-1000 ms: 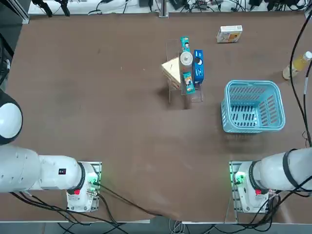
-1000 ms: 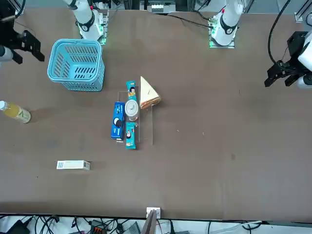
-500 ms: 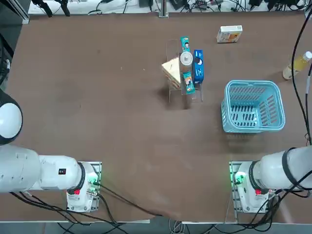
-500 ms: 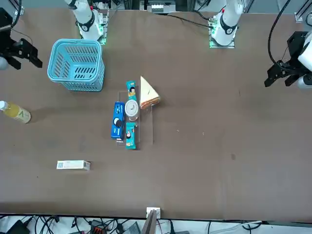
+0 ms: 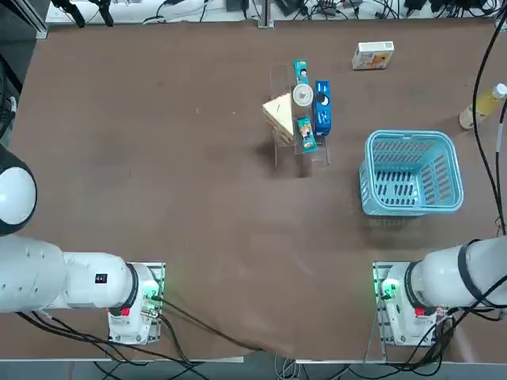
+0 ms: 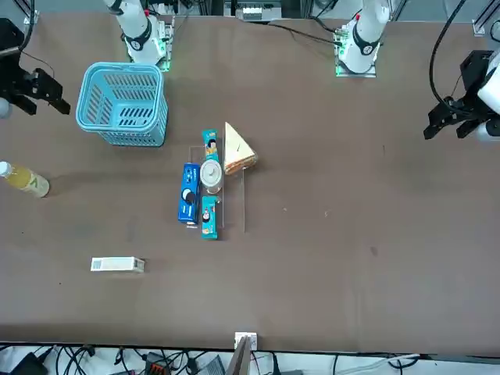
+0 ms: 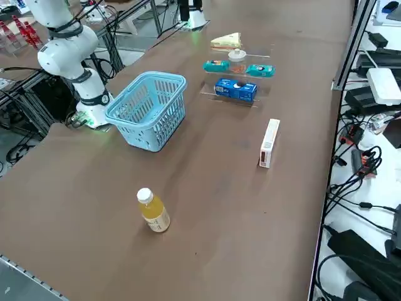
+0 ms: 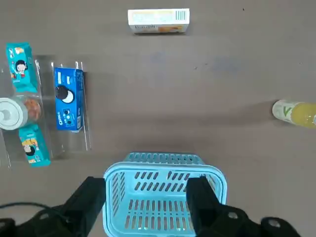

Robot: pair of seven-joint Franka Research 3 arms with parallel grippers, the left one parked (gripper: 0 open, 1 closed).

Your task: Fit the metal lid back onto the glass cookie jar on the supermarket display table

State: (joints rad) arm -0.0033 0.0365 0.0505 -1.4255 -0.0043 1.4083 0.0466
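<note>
- Nothing on the tabletop [image 5: 158,174] has shifted since the earlier frames; only the tool [image 8: 148,185] has drifted a little at the edge of the front view.
- Its fingers are spread wide and pinch nothing. It hangs above the blue basket [image 8: 163,170], well apart from the jar [image 8: 30,109].
- The jar stands on a clear stand [image 8: 84,143] between two teal snack packs [image 8: 33,145], with a blue biscuit box [image 8: 68,98] just beside it and a wrapped sandwich [image 5: 279,115] on the other side.
- A round silvery disc, which I take for the lid [image 8: 9,114], shows on top of the jar. No loose lid lies anywhere else on the tabletop.
- Judged from this, either the lid is already seated or it only rests there. With the tool empty and far off, no fitting is under way.
- Hard to make out: whether the disc is pressed home, tilted or merely laid on.
- The wrist view cuts off part of the lid and stand. A drink bottle [image 8: 296,112] and a white carton [image 8: 158,21] lie well apart from the jar.
</note>
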